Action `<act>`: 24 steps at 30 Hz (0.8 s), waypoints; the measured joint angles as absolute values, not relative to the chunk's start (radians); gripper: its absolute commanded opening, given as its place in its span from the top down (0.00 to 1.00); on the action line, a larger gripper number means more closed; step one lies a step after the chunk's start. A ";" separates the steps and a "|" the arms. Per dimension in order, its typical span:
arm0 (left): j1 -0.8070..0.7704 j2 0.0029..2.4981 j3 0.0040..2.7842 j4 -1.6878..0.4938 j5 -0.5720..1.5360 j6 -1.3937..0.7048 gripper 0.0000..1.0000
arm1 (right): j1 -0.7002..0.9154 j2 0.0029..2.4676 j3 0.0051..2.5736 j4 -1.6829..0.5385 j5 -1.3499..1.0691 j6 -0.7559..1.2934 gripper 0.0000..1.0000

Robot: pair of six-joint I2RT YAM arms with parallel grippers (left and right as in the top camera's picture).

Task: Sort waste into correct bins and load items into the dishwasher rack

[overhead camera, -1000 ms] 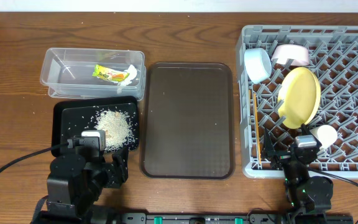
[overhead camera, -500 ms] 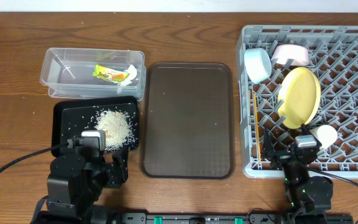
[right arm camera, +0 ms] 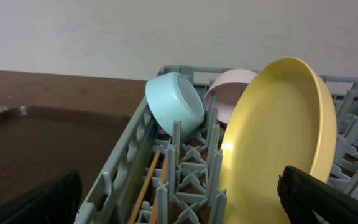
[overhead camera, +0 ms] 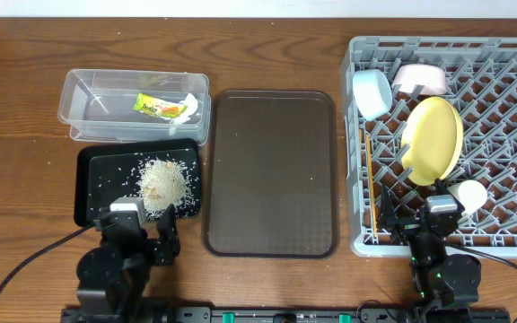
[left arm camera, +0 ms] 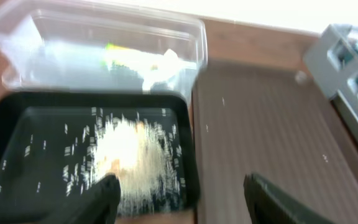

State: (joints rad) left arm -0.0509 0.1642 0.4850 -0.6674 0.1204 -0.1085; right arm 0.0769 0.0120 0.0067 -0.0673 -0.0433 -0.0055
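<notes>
The grey dishwasher rack (overhead camera: 510,135) holds the yellow plate (overhead camera: 433,139), the light blue bowl (overhead camera: 372,92), the pale pink bowl (overhead camera: 420,79), the small pale cup (overhead camera: 468,195) and the wooden chopsticks (overhead camera: 366,170). The clear tub (overhead camera: 97,103) holds the yellow-green wrapper (overhead camera: 158,107) and a white scrap. The black tray (overhead camera: 97,175) holds a heap of rice (overhead camera: 164,179). My left gripper (left arm camera: 179,199) is open and empty, just in front of the black tray (left arm camera: 17,137). My right gripper (right arm camera: 179,199) is open and empty at the rack's near edge, facing the plate (right arm camera: 278,137) and blue bowl (right arm camera: 176,102).
A large dark brown serving tray (overhead camera: 272,170) lies between the bins and the rack; it also shows in the left wrist view (left arm camera: 266,124). Cables trail from both arms at the table's front edge.
My left arm has shifted only a little, still at the black tray. The right arm has not moved.
</notes>
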 measured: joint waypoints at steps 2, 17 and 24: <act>-0.044 0.133 0.414 -0.573 0.120 -0.102 0.33 | 0.076 0.012 0.007 -0.068 -0.043 -0.006 0.01; -0.033 0.014 0.013 0.034 0.101 -0.048 0.33 | 0.077 0.012 0.007 -0.067 -0.043 -0.006 0.01; -0.033 0.011 0.016 -0.020 0.093 -0.021 0.33 | 0.076 0.012 0.007 -0.067 -0.043 -0.006 0.01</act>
